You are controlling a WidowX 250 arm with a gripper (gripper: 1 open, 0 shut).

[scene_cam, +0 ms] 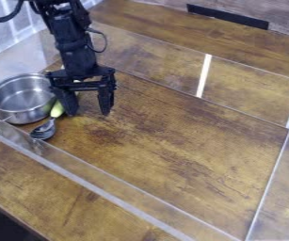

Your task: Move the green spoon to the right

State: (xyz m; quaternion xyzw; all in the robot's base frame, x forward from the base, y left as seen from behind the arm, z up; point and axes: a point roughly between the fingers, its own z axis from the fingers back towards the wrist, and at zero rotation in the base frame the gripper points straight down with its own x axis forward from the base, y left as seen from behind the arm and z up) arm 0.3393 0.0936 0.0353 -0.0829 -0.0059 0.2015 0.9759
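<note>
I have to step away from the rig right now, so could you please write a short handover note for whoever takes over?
Gripper: open, pointing down at the table, holding nothing.
Green spoon: lying on the wooden table by the gripper's left finger in the picture, right beside the steel pot; only a bit of its green handle shows.
Done: nothing visible; the spoon sits at the left of the table, next to the pot.
Left: grasp the spoon, carry it to the right across the table, and set it down.

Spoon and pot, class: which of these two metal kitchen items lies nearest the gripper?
The spoon, yellow-green handled, lies beside the open gripper. The round steel pot sits further left.
</note>
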